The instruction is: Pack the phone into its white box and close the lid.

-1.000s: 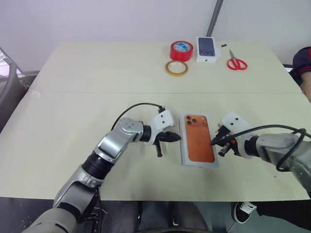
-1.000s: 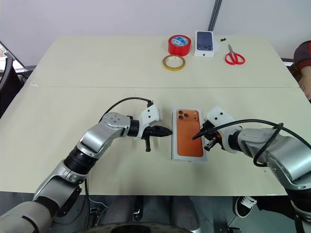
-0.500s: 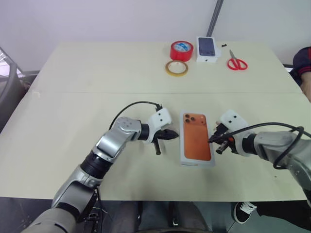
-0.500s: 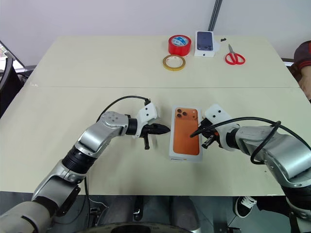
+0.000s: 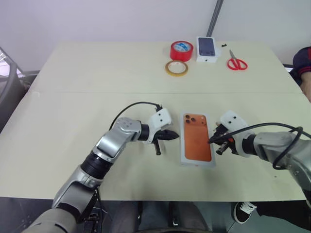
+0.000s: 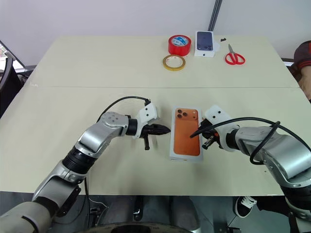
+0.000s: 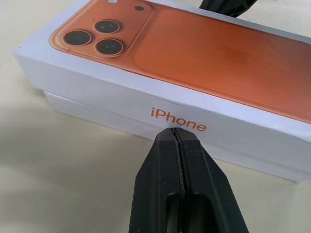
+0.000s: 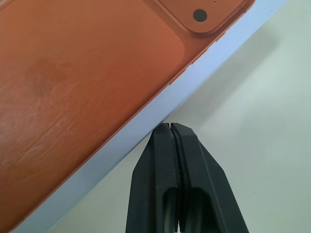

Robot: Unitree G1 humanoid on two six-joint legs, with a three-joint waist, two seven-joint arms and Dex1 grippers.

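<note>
Lid (image 5: 196, 138) sits on the box (image 7: 92, 112) mid-table (image 5: 73, 97), a thin seam of tray still showing. Left gripper (image 7: 175, 131) and right gripper (image 8: 169, 127), fingers pressed closed and empty, flank the long sides. Press evenly from both sides; a skewed push likely jams the lid.

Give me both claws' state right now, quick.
Left claw: closed, holding nothing, tips at the lid's side.
Right claw: closed, holding nothing, tips at the lid's opposite edge.
</note>
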